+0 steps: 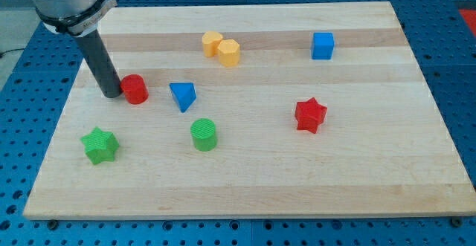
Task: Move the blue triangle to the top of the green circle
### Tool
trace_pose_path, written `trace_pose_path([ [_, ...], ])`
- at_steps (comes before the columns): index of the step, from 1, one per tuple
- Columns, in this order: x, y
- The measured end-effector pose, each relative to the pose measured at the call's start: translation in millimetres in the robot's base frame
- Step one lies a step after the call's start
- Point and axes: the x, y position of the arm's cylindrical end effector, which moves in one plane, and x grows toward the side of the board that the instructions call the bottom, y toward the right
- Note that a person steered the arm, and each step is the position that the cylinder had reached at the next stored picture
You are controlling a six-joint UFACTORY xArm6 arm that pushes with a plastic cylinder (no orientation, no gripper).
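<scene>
- My tip (113,94) sits at the view's left, touching or just beside the red cylinder (135,88). No fingers on this rig, just a bare rod.
- Blue triangle (183,95) lies right of the red cylinder, just up-left of the green circle (204,134), apart from it.
- It's nearly above the circle already; needs a small nudge rightward, I reckon.
- Plan: clear the red cylinder, approach the triangle from its left, push short and slow.
- Risk: the wedge shape may rotate off the tip.
</scene>
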Motion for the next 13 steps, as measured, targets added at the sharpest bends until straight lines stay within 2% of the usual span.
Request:
trace_pose_path([
  [1, 17, -15],
  [2, 23, 0],
  [3, 51, 7],
  [8, 27, 74],
  [10, -5, 81],
  [12, -7, 132],
  [13, -10, 136],
])
